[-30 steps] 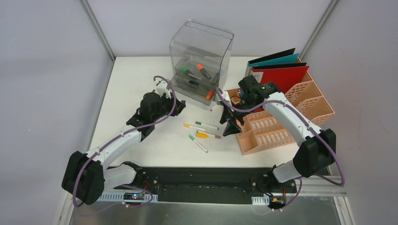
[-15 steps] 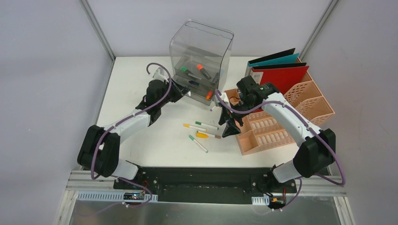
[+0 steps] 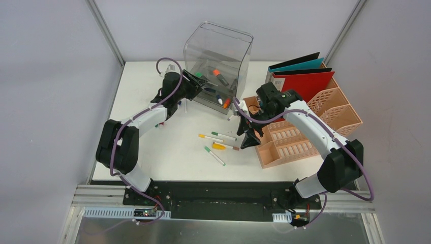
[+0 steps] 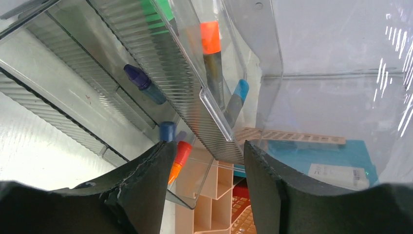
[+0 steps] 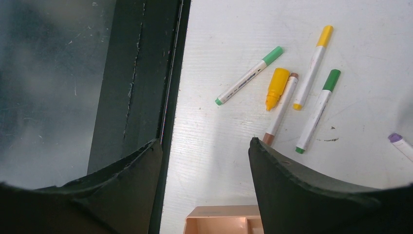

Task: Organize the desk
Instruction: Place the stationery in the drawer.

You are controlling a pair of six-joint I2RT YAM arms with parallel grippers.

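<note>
Across the middle of the white desk (image 3: 152, 147) five loose pens (image 3: 218, 146) lie close together, long axes mostly left-right in the top view. Right gripper (image 3: 247, 136) hangs just to their right, jaws apart and empty; it looks the nearer arm for a pick. Left gripper (image 3: 195, 84) is well away at the clear drawer box (image 3: 218, 48), jaws apart, a drawer front showing between them, no pen held.

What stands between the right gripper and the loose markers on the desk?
Nothing visible. The right gripper hangs open over bare desk, and the markers lie uncovered just ahead of it.
</note>
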